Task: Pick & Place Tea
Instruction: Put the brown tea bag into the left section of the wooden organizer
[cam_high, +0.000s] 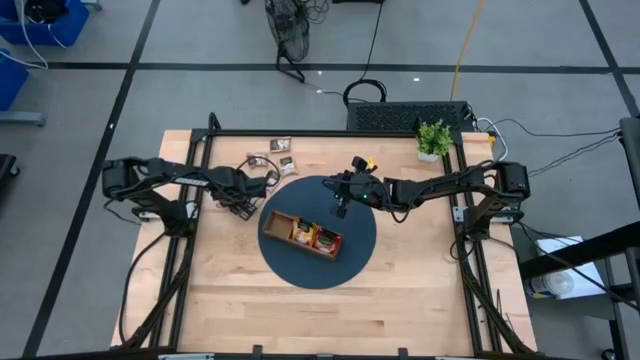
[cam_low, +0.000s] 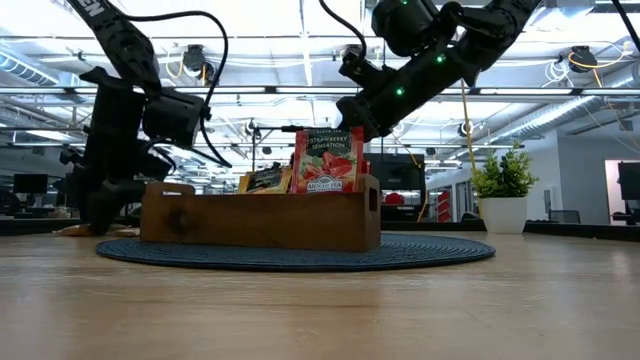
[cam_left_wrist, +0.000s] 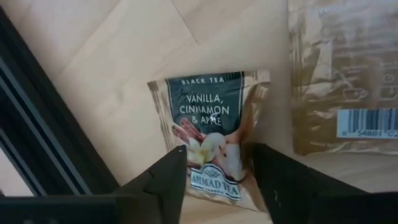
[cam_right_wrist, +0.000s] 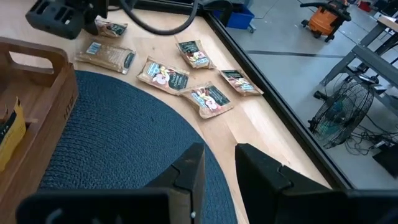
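Note:
A dark brown and white tea sachet (cam_left_wrist: 208, 115) lies flat on the table near its far left. My left gripper (cam_left_wrist: 217, 155) points down over it, open, one finger on either side of the sachet's lower end. More dark sachets (cam_right_wrist: 163, 76) lie loose on the wood beside it. A long wooden tray (cam_high: 275, 218) stands on a round dark blue mat (cam_high: 345, 265). A red sachet (cam_low: 328, 160) stands upright in it, with orange ones (cam_high: 300, 232) alongside. My right gripper (cam_low: 352, 118) hovers well above the mat, beyond the tray, fingers a little apart with nothing between them. My left gripper comes at the sachet from above, its fingers (cam_left_wrist: 171, 171) level with the side edges of the lower end (cam_left_wrist: 214, 183). The sachet lies flat on the table. Whether the fingers touch it, I cannot tell.
A gold-brown packet with a barcode label (cam_left_wrist: 342, 93) lies close beside the sachet. A small green potted plant (cam_high: 433, 140) stands at the far right corner. Black frame rails (cam_high: 190, 230) run along the table's left and right sides. Bare wood lies toward the near edge.

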